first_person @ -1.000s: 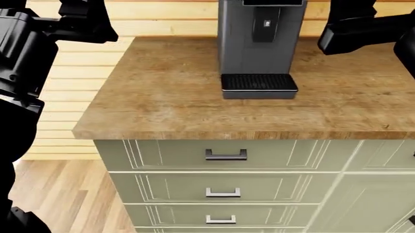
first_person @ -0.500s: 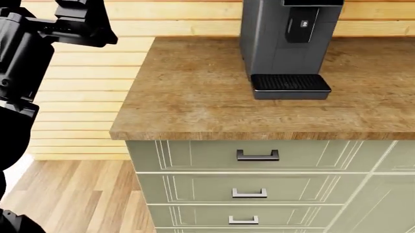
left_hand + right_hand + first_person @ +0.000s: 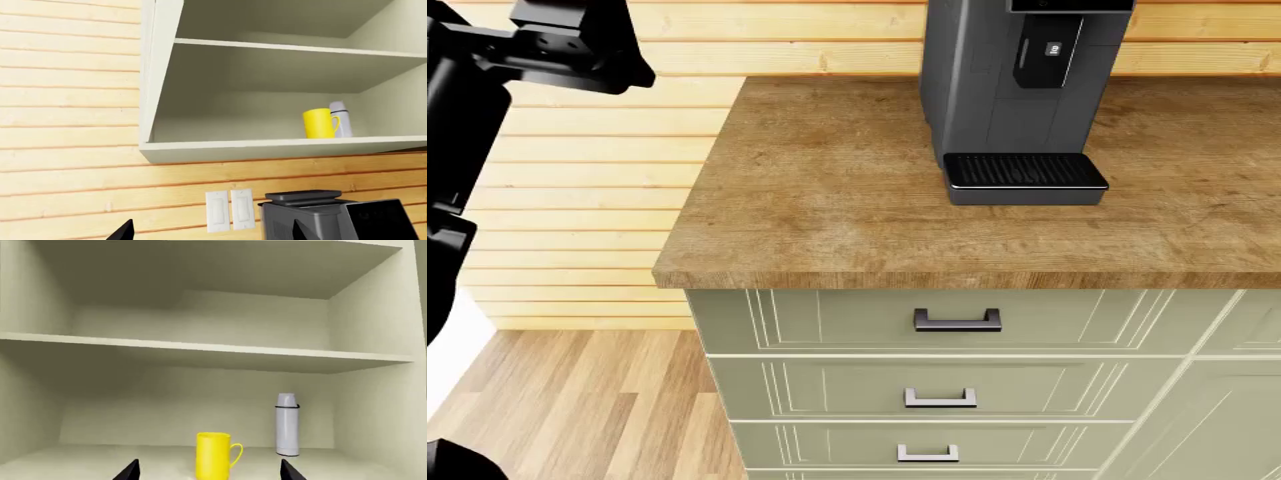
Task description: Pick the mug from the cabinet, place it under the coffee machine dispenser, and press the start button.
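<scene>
The yellow mug (image 3: pixel 215 455) stands upright on the cabinet's lower shelf (image 3: pixel 100 455), its handle turned toward a steel flask (image 3: pixel 286 425). My right gripper (image 3: pixel 209 473) is open in front of the shelf. The mug stands between the lines of its two fingertips and a little farther in, untouched. From the left wrist view the mug (image 3: pixel 320 123) is far off in the open cabinet, and my left gripper (image 3: pixel 213 235) is open and holds nothing. The coffee machine dispenser (image 3: pixel 1041 50) hangs over the bare drip tray (image 3: pixel 1024 172).
The grey coffee machine (image 3: pixel 994 90) stands on a wooden counter (image 3: pixel 827 200) above green drawers (image 3: pixel 957 320). My left arm (image 3: pixel 547 50) is raised at the counter's left. Two white wall switches (image 3: pixel 229 210) sit beside the machine (image 3: pixel 320 220), under the cabinet.
The head view swung left, so machine and counter shifted right in it. My right arm left the head view. My left arm shifted slightly left in the head view.
</scene>
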Motion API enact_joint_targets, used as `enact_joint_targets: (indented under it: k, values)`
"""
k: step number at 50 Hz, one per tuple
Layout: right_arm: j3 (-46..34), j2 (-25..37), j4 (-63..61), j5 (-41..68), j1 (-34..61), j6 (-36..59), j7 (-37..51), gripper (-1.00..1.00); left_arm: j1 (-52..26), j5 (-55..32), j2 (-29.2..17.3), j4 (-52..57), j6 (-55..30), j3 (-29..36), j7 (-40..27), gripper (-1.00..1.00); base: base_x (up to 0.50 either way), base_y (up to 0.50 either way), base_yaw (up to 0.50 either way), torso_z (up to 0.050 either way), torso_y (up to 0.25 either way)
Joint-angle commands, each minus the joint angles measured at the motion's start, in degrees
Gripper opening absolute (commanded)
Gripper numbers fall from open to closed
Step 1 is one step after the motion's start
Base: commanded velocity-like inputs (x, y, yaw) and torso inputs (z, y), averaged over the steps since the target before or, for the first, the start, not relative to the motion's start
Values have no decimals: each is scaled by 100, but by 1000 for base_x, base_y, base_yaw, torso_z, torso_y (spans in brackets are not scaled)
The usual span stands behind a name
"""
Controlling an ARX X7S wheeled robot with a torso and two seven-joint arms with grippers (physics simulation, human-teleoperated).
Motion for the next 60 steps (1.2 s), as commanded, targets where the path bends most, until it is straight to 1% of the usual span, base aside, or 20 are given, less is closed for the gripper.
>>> enact_joint_targets:
  k: [1,6,21,28,29,32,36,40,45,51,60]
  values:
    - [390,-396,883,-1199,248,35,-733,100,-106,-168,-61,221,-172,-11,-119,100,0,0,0,0,0]
    - [428,-410,767,-1227,248,137,-779,100,-76,-154,-101,239,-126,-9,-107,100,12,0,0,0,0]
    - [481,-428,1136,-806,248,-386,-460,100,-33,-148,-164,240,-60,34,-103,100,11,-49,0,0,0]
    - [508,-406,1164,-637,248,-501,-370,100,-57,-156,-192,246,-55,77,-109,100,0,-500,0,0,0]
    - [517,-402,1161,-597,248,-491,-345,100,-64,-156,-198,244,-53,84,-107,100,0,-324,0,0,0]
    - [488,-257,409,-628,248,185,-569,100,-73,-186,-202,255,-73,82,-123,100,0,-104,0,0,0]
    - [490,-280,361,-693,248,276,-631,100,-68,-233,-203,278,-91,63,-144,100,0,0,0,0,0]
    - [500,-381,644,-657,248,48,-540,100,-35,-231,-215,279,-62,67,-138,100,0,0,0,0,0]
    - [555,-490,1253,-250,248,-459,-81,100,-13,-229,-223,271,-26,77,-132,100,0,0,0,0,0]
    - [485,-583,1655,-293,248,-821,-11,100,-4,-219,-229,257,13,102,-132,100,0,0,0,0,0]
    - [515,-568,1623,-273,248,-843,27,100,-7,-273,-258,268,-1,81,-161,100,0,0,0,0,0]
